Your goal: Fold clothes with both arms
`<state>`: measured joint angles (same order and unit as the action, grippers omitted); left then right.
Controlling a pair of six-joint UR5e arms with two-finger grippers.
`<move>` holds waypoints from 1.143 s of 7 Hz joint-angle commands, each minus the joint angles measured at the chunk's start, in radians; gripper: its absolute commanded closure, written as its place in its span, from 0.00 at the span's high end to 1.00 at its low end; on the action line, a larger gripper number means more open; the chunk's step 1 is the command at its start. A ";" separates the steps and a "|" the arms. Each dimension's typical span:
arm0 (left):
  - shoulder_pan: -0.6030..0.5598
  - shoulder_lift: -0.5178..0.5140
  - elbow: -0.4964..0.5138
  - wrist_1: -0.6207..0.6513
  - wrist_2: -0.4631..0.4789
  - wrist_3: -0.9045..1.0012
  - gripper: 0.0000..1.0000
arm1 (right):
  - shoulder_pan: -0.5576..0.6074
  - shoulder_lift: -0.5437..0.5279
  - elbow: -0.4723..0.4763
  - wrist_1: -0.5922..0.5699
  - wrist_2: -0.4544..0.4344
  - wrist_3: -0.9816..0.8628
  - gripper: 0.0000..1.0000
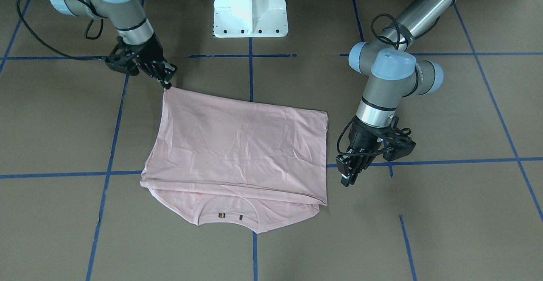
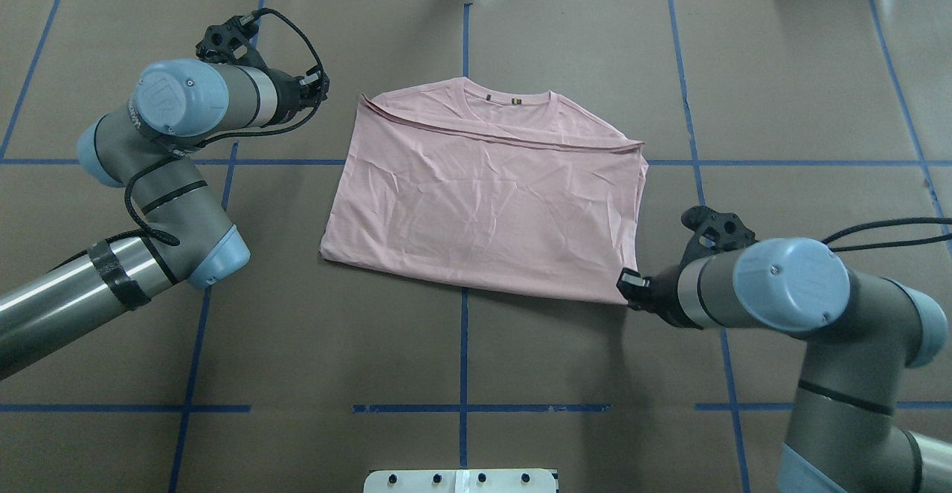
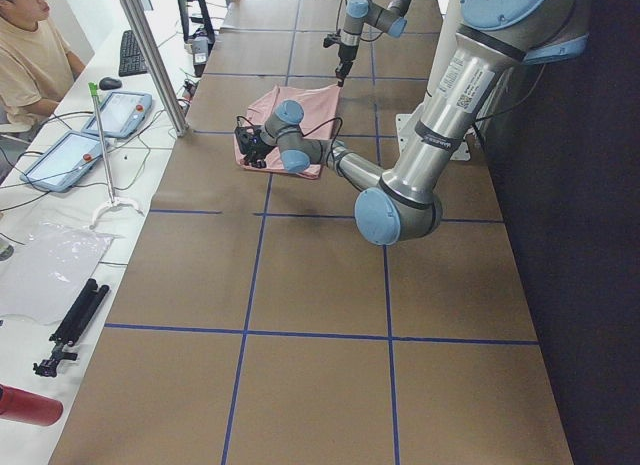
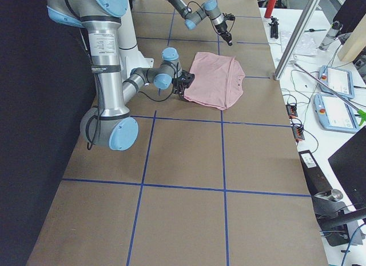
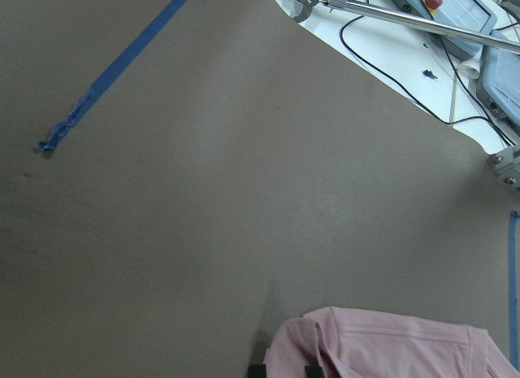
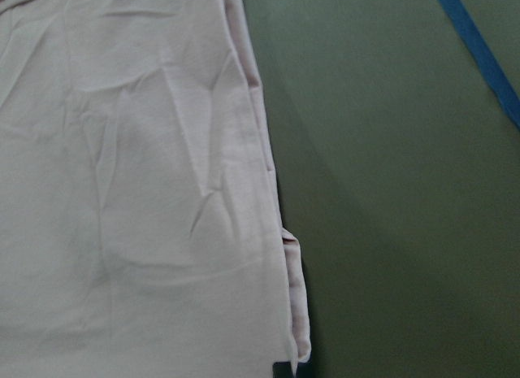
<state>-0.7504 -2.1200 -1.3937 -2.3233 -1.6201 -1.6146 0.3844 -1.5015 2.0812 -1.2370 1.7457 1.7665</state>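
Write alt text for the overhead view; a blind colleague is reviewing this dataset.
A pink T-shirt lies folded, plain side up, on a brown table, collar at the far edge. The right gripper is at its near right corner; the left gripper hangs just off its far left corner.

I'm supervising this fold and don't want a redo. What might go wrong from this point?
The right gripper touches a corner of the T-shirt. Whether it grips is unclear, so pulling away might drag the folded layer. The fold lies askew, so a next fold may come out lopsided. The left gripper hangs beside stacked layers and might pinch only the top one.
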 commanded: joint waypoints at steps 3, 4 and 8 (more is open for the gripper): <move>0.019 0.012 -0.109 0.004 -0.053 -0.002 0.28 | -0.414 -0.192 0.198 0.004 0.023 0.154 0.06; 0.038 0.014 -0.170 0.005 -0.094 -0.036 0.28 | -0.442 -0.162 0.200 0.004 0.015 0.169 0.99; 0.080 0.037 -0.199 0.004 -0.265 -0.134 0.55 | -0.348 -0.116 0.246 0.002 -0.081 0.260 1.00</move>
<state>-0.6916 -2.0990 -1.5869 -2.3193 -1.8672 -1.7381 -0.0238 -1.6325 2.3142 -1.2343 1.6915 2.0160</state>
